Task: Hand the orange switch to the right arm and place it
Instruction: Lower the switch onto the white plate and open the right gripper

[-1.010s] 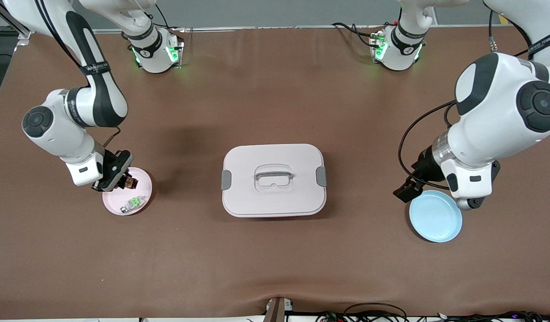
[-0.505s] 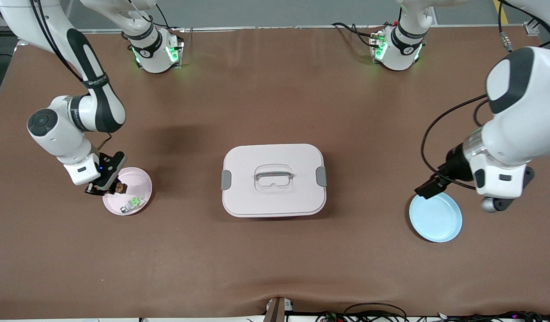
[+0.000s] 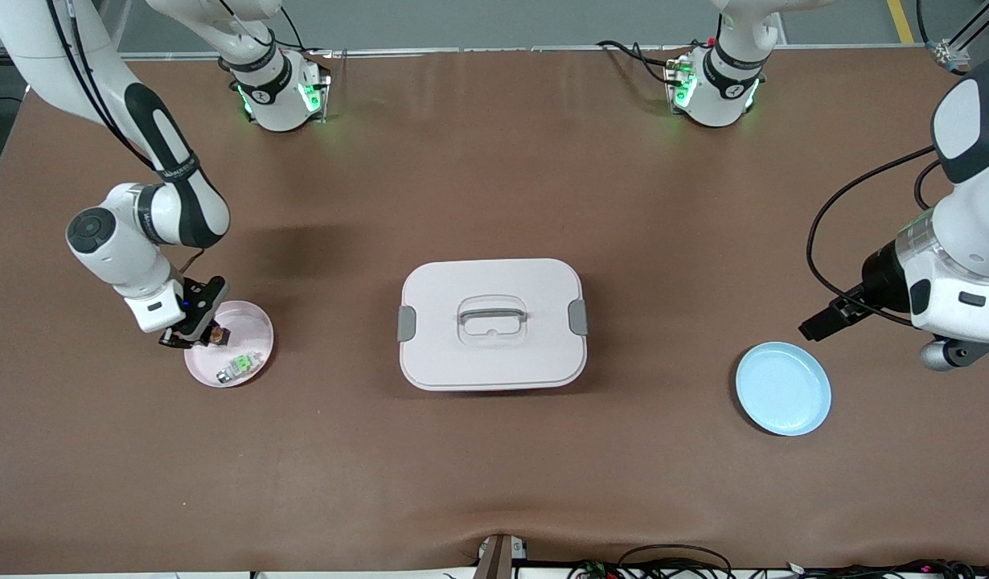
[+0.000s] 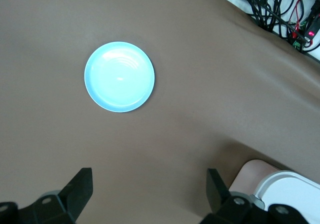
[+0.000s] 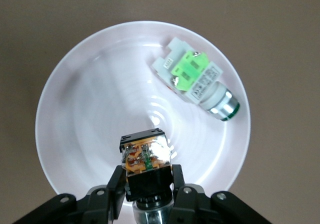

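The orange switch [image 5: 146, 156], a small black block with an orange face and a silvery end, is clamped between my right gripper's [image 5: 148, 174] fingers. In the front view the right gripper [image 3: 199, 336] holds the switch [image 3: 216, 335] low over the pink plate [image 3: 252, 320], over the part toward the right arm's end of the table. I cannot tell whether the switch touches the plate. My left gripper [image 4: 147, 186] is open and empty, up over bare table beside the blue plate [image 4: 119, 76].
A green-faced switch [image 3: 237, 367] lies on the pink plate [image 5: 85, 109], also seen in the right wrist view [image 5: 195, 79]. A pale lidded box [image 3: 492, 323] stands mid-table. The blue plate [image 3: 782, 388] is bare. Cables run along the table's near edge.
The left arm has swung away from over the blue plate toward its own end of the table. The right gripper, still holding the orange switch, has shifted slightly toward the right arm's end.
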